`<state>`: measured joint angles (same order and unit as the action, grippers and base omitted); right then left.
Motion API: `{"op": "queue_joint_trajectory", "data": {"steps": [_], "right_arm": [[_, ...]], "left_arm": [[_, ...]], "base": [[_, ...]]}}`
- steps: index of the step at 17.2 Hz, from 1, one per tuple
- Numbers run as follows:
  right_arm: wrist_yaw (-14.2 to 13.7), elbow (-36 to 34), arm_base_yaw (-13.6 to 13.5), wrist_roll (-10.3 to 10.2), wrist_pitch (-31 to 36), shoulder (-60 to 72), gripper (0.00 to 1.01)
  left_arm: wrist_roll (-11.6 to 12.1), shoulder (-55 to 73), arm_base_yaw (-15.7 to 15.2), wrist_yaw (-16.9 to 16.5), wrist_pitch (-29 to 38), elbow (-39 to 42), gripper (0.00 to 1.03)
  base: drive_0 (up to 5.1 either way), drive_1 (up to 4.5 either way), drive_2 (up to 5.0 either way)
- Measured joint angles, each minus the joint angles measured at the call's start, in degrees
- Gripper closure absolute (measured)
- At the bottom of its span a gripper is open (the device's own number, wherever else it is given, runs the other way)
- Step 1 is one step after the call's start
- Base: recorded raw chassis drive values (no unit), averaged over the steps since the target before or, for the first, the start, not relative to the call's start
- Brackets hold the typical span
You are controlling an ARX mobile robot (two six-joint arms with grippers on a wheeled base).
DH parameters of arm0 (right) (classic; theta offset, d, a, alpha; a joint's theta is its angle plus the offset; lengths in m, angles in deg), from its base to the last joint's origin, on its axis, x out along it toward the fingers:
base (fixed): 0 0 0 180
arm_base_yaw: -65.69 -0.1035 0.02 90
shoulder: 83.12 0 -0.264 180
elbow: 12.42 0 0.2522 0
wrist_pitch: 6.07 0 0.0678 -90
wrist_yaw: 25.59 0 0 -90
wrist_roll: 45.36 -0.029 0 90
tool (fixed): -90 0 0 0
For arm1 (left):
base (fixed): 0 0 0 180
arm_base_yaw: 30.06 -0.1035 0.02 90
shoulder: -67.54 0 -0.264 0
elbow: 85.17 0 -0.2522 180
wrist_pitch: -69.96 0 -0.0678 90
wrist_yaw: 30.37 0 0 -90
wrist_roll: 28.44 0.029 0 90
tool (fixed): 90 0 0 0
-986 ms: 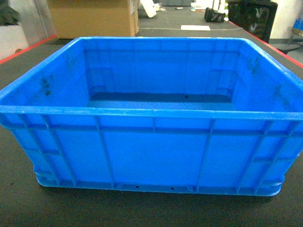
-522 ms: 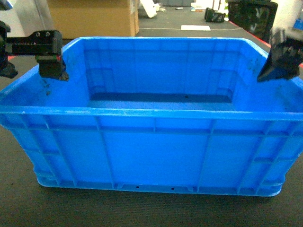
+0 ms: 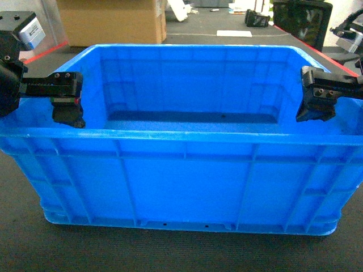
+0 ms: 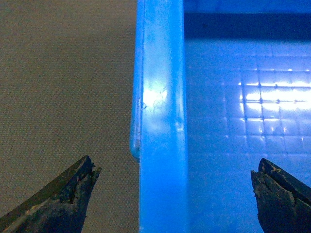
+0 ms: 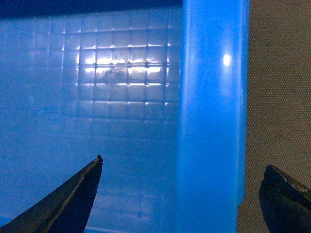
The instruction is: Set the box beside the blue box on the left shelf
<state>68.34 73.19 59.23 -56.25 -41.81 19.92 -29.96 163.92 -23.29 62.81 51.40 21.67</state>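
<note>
Blue plastic fills most of the head view: the box [image 3: 184, 187] sits on a dark woven counter [image 3: 170, 252], its long axis running left to right across the view and its open top facing up. Ribs run up and across its near wall, and two small holes show at the bottom edge. Nothing lies inside the box; only its bare gridded floor shows. Beyond the box's far rim stands a brown cardboard carton [image 3: 110, 21], and further back to the right of it is dark equipment, too blurred to name.

Over the box's left rim hangs the left hand [image 3: 67, 110], its fingers [image 4: 58, 204] spread apart with one outside the wall and one inside, not touching it. Over the box's right rim hangs the right hand [image 3: 315, 105], likewise spread wide astride the rim, with one finger [image 5: 63, 204] inside the box.
</note>
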Motion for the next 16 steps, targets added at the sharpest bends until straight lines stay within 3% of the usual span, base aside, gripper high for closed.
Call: {"op": "queue_joint_trajectory", "data": {"steps": [1,4,9,12,13,16], "right_arm": [[-0.5,0.1,-0.3,0.2,-0.1,0.0,0.03],[-1.7,0.4,-1.1,0.8,-1.1,0.0,0.31],[-4.4,0.4,-1.6,1.5,-0.6,0.0,0.79],[-5.2,0.4,-1.8,0.2,-0.2,-0.7,0.8],[-5.6,0.4,-1.8,0.2,-0.1,-1.1,0.81],[-6.2,-0.4,-2.3,0.3,1.3,-5.0,0.81]], "left_arm": [[0.0,0.0,0.0,-0.2,-0.2,0.0,0.05],[0.6,0.0,0.6,1.3,-0.3,0.0,0.09],[1.1,-0.1,1.1,2.8,0.0,0.0,0.6],[-0.4,-1.5,1.1,2.5,0.4,0.6,0.88],[-2.7,-2.5,1.0,1.0,0.2,0.9,0.94],[-4.5,-7.1,1.4,1.1,0.9,2.1,0.95]], "base": [[0.0,0.0,0.0],[0.0,0.0,0.0],[0.0,0.0,0.0],[0.0,0.0,0.0],[0.0,0.0,0.0],[0.0,0.0,0.0]]}}
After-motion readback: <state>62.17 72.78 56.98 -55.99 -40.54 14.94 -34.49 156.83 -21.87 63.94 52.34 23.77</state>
